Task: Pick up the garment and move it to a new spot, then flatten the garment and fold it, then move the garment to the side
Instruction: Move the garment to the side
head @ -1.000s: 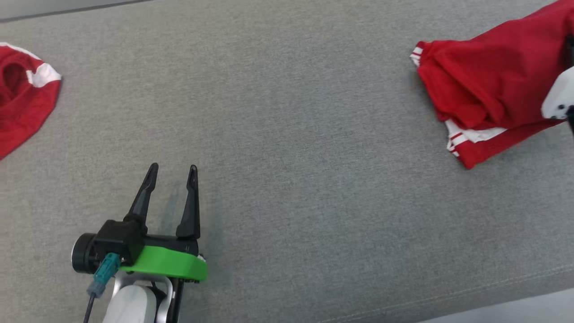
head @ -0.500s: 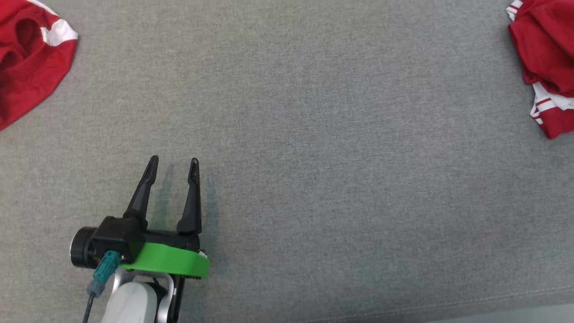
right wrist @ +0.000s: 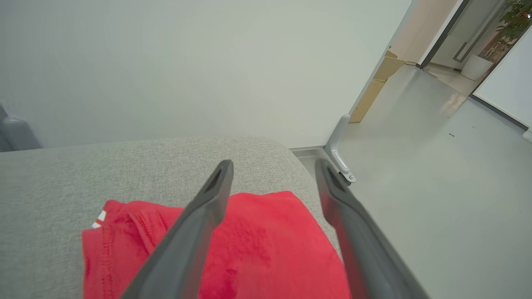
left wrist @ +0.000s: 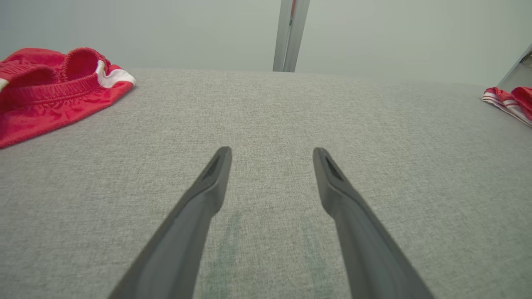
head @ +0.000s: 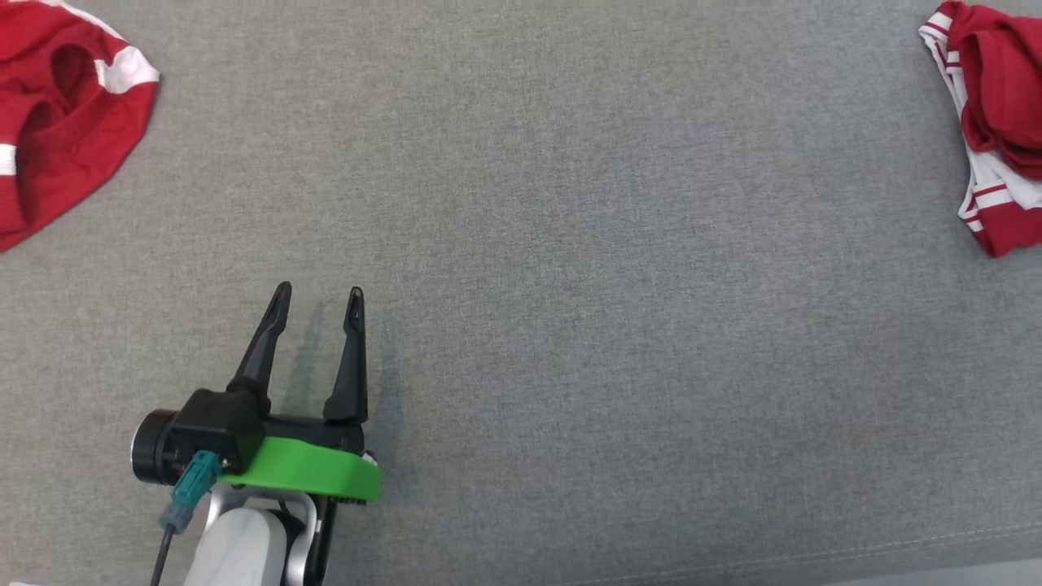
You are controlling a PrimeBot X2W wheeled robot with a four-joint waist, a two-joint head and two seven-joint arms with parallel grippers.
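Red garment lies beyond the right tool, fingers parted.

grey surface under left gripper: matt woven cloth. red garment below right gripper: smooth cloth. fingers matt plastic.

Office-like room, smooth grey floor, cardboard boxes, potted plant

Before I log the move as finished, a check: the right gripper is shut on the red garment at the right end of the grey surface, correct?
No: the right gripper is open, not shut. The right wrist view shows its fingers spread apart above the red garment at the right end of the grey surface.
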